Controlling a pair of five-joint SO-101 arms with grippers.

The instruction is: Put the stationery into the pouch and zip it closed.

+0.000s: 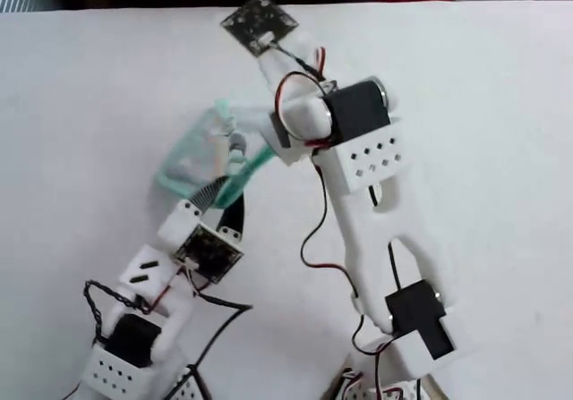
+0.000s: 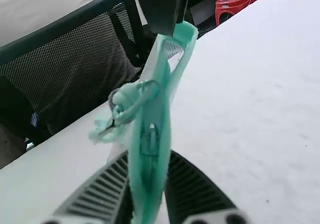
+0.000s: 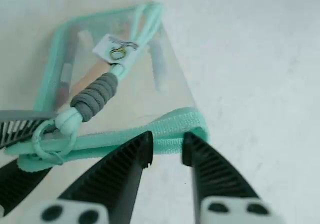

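The white desk [image 1: 501,105] carries one pouch [image 1: 192,158], which lies a little left of the middle of the desk, about halfway between the near and far edges. It is clear, with a mint green border. Pale shapes show through its wall, but I cannot count them or say what they are.

What matters for the next move is the zipper band [image 3: 115,141]. Its long axis runs straight from one gripper to the other, and the band is lifted between them. There are two grippers, and each one is at one end:
- The left gripper [image 2: 147,209] is closed on the end toward the near edge of the desk, with the green band pressed between its ribbed jaws.
- The right gripper [image 3: 167,146] is open at the opposite end, toward the far edge, where the band finishes in a folded green tab.

The left gripper is the nearer one to the pull. Between the grippers the band looks like two separate edges with a gap, so I judge the zip to be open, but I cannot be sure.

There is one strap [image 3: 95,96], with a grey wrapped part, lying across the pouch. One ring [image 3: 35,140] joins it to the zipper just beside the left gripper. One small white tag [image 3: 105,46] sits at the other end of the strap.
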